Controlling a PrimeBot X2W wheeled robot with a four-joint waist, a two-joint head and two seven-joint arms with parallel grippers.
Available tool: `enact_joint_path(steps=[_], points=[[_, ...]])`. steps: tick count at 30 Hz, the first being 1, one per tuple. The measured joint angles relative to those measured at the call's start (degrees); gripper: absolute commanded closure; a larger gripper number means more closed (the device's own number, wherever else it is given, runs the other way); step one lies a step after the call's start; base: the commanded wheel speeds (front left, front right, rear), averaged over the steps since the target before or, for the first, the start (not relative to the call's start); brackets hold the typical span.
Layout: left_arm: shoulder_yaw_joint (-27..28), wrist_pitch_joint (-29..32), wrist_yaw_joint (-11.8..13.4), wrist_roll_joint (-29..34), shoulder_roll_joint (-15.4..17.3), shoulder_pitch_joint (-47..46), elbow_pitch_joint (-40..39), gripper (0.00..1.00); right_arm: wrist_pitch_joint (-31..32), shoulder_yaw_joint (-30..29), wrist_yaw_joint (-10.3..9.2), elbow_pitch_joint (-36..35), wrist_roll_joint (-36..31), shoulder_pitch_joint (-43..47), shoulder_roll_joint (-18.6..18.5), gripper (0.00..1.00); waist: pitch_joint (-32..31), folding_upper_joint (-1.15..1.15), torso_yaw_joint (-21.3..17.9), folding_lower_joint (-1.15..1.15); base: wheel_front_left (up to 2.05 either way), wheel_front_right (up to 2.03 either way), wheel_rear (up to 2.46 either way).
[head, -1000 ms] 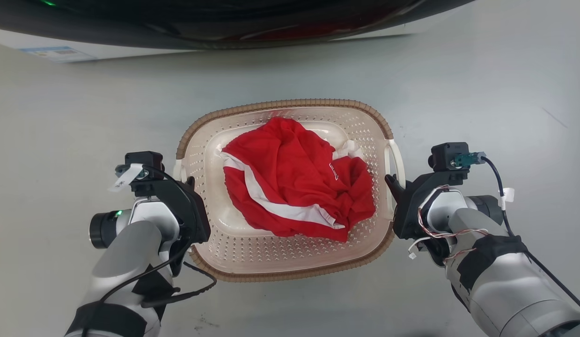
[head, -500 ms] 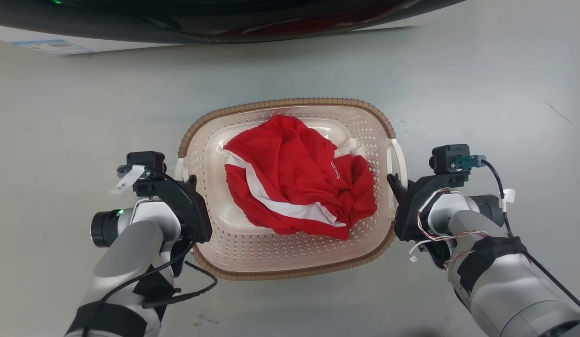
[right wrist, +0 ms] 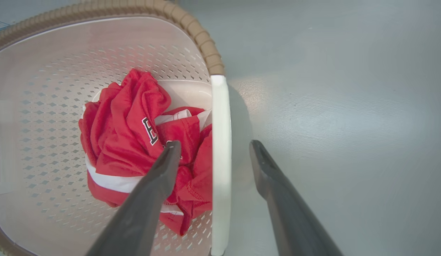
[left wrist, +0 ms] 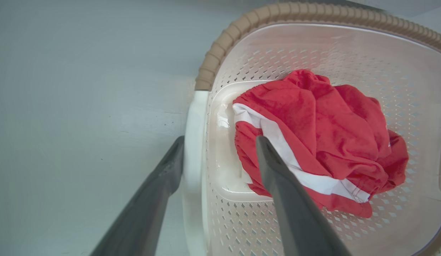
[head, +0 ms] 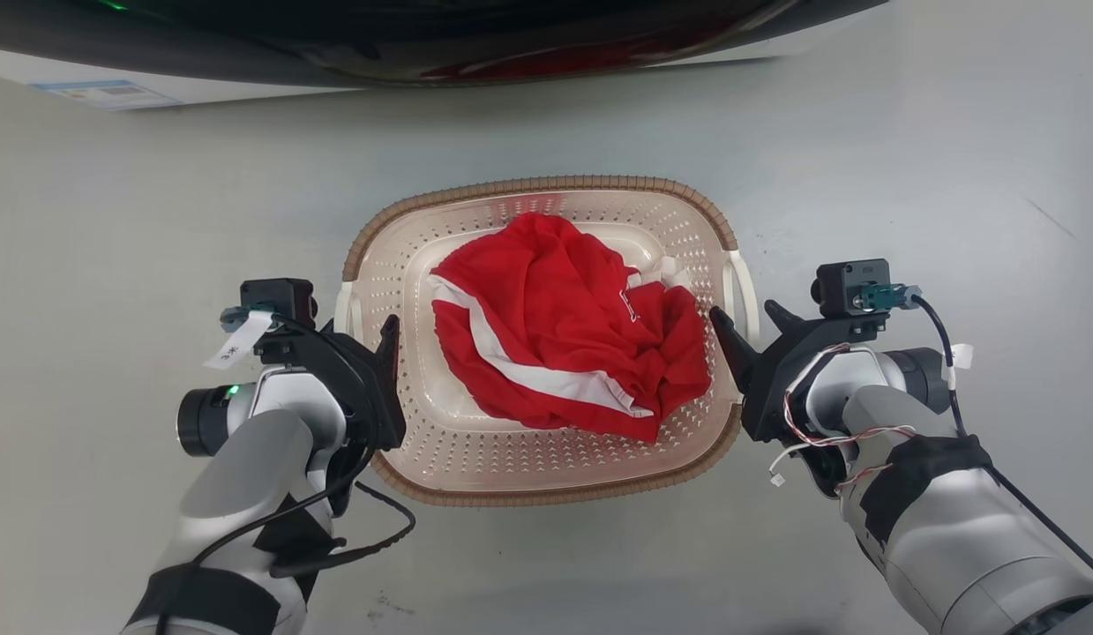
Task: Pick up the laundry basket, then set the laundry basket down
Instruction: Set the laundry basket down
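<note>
both grippers have opened up since half a second ago. the left gripper (head: 361, 331) and right gripper (head: 744, 310) were pinched on the basket's sides back then. now each has its fingers spread, one inside the wall and one outside, straddling the left handle (left wrist: 194, 142) and right handle (right wrist: 220, 149) without squeezing. the laundry basket (head: 528, 187) looks to be resting on the grey floor (head: 158, 220) in front of the washing machine (head: 422, 35), red shirt (head: 555, 326) piled inside. reads to me like the set-down is done, so next is backing the arms off without snagging a handle.
</note>
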Motion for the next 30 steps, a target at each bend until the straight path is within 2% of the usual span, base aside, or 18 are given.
enact_joint_path(steps=[5,15,30], points=[[-0.87,-0.20,0.53,-0.58,0.00,0.05,0.30,0.00,-1.09,0.11,0.00,0.46,-0.01,0.05,0.00,0.00,-1.01,-0.01,0.08,0.00,0.00,0.00,0.00],[-0.48,-4.61,0.89,-1.19,-0.02,1.39,1.43,0.00,-5.65,-0.08,0.00,0.66,0.00,0.55,-0.80,0.00,-4.70,-0.01,0.10,0.00,0.00,0.00,0.00],[-1.07,-11.58,-0.67,-0.48,0.00,6.69,2.04,0.00,-10.60,-0.14,0.02,-1.53,-0.40,5.70,-1.71,0.00,-14.58,-0.01,0.08,0.00,0.00,0.00,0.00]])
